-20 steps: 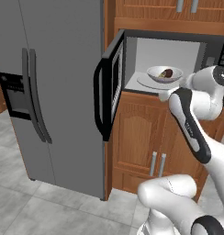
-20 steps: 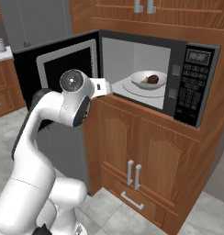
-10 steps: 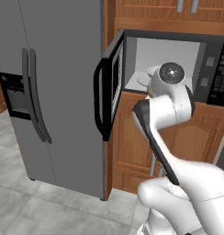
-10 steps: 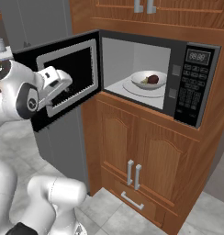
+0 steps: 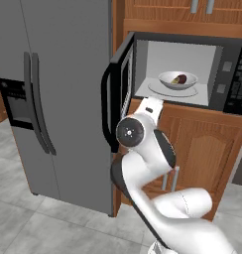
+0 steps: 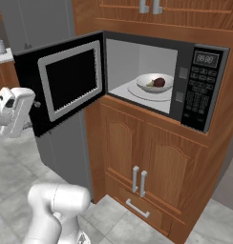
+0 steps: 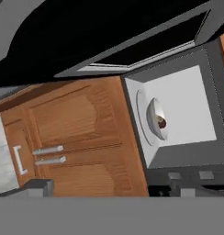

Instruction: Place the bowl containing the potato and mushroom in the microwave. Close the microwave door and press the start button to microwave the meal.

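The white bowl (image 5: 177, 79) (image 6: 154, 82) (image 7: 157, 120) rests on the glass turntable inside the microwave (image 6: 204, 114). In it lie the dark mushroom (image 6: 159, 82) (image 5: 181, 79) and, beside it, the yellowish potato (image 6: 150, 84). The microwave door (image 5: 120, 94) (image 6: 66, 83) (image 7: 109, 41) stands wide open to the left. My gripper (image 6: 32, 107) (image 7: 109, 192) is open and holds nothing. It hangs low by the door's free lower corner, on the window side, well away from the bowl. From there it looks past the door into the cavity.
A grey fridge (image 5: 53, 99) stands just left of the open door. The button panel (image 6: 202, 90) (image 5: 239, 84) is on the microwave's right side. Wooden cabinet doors with metal handles (image 6: 137, 178) sit below, and my elbow (image 5: 130, 133) is in front of them.
My arm has swung left, away from the microwave's opening, and down to the open door's outer edge. The bowl stays in the microwave and the door has not moved.
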